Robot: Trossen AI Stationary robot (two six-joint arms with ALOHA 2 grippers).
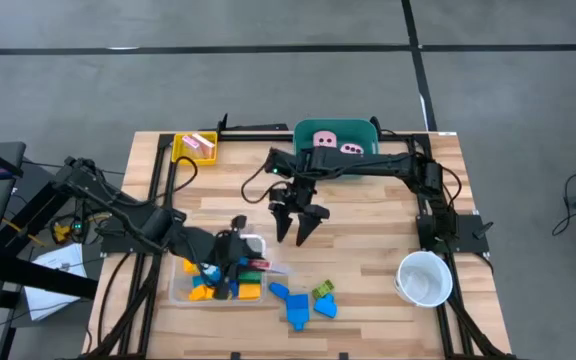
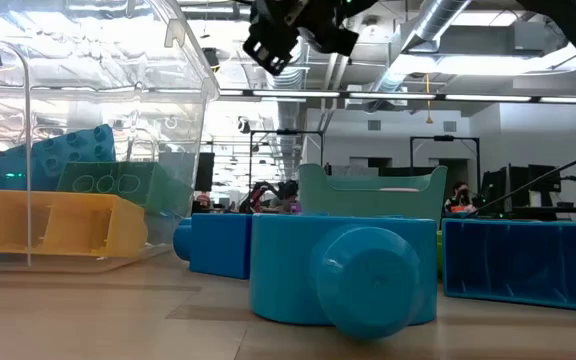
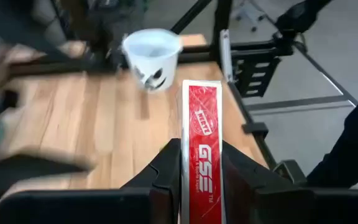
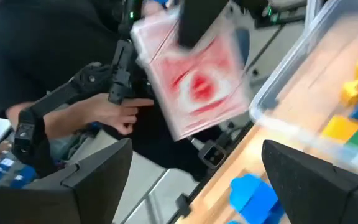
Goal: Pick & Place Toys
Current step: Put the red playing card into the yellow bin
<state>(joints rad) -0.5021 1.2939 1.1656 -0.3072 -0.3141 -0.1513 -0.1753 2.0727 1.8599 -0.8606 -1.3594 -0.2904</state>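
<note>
Nearby, white cup (image 1: 425, 278); apparently teal tub (image 1: 336, 148).

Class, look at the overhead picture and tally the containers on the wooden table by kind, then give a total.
Teal plastic tub: 1
Clear plastic tray: 1
Yellow plastic tray: 1
White paper cup: 1
Total: 4

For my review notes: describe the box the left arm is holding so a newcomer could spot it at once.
Start at the clear tray of building blocks at the table's front left. Directly above it the left end effector pinches a thin red-and-white box edge-on. Unlike the chunky blocks below, it is flat, with "GSE" printed on it.
</note>
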